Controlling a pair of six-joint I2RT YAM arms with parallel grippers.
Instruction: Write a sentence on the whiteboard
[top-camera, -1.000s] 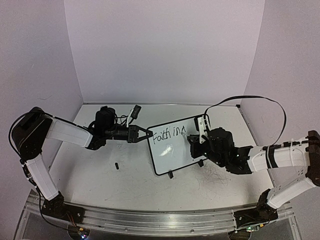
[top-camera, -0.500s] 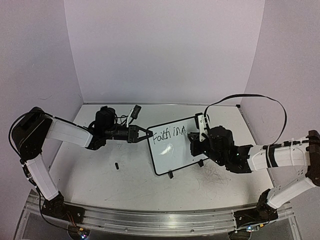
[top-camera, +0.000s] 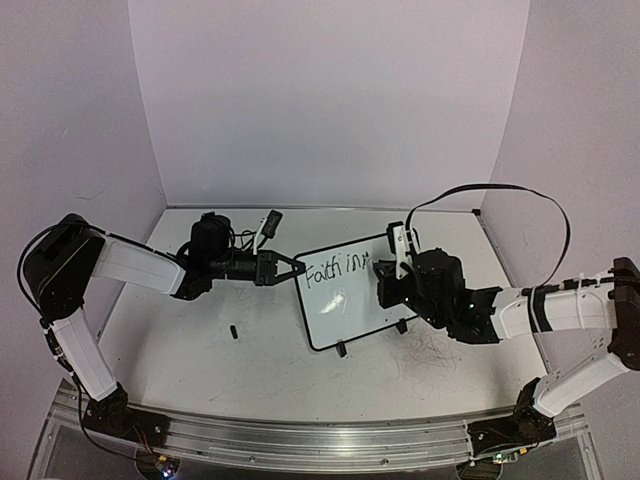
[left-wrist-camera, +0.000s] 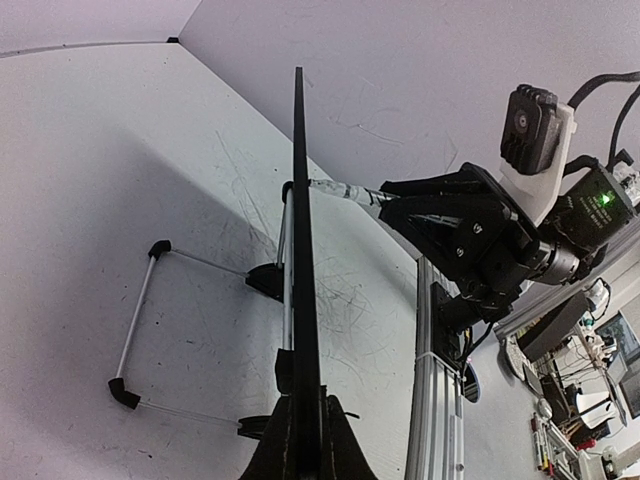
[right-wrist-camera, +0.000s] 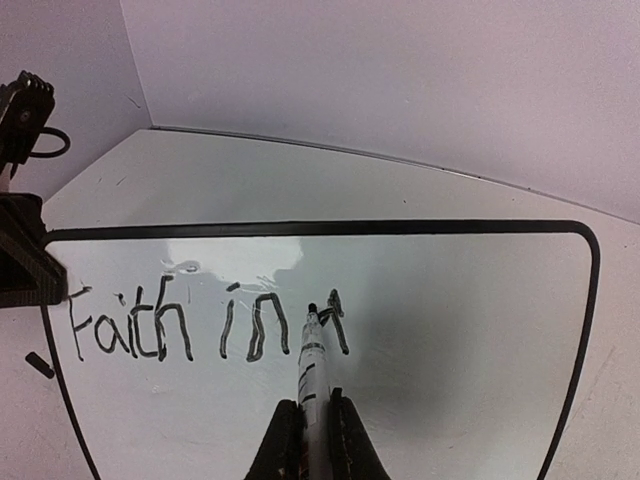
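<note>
The whiteboard (top-camera: 352, 308) stands tilted on its two black feet mid-table. My left gripper (top-camera: 298, 270) is shut on its left edge; the left wrist view shows the board edge-on (left-wrist-camera: 300, 230) running up from between the jaws of that gripper (left-wrist-camera: 305, 445). The sentence (right-wrist-camera: 180, 325) reads "Faith in", followed by a partly drawn letter. My right gripper (right-wrist-camera: 312, 435) is shut on a white marker (right-wrist-camera: 312, 365), whose black tip touches the board at that partial letter. In the top view the right gripper (top-camera: 384, 284) sits at the board's right side.
A small black marker cap (top-camera: 233, 331) lies on the table left of the board. Side walls close in the table, and an aluminium rail (top-camera: 330, 440) runs along the near edge.
The right gripper and marker shifted slightly left and up on the board, and the stroke after "in" has grown. The left gripper stayed put on the board's edge.
</note>
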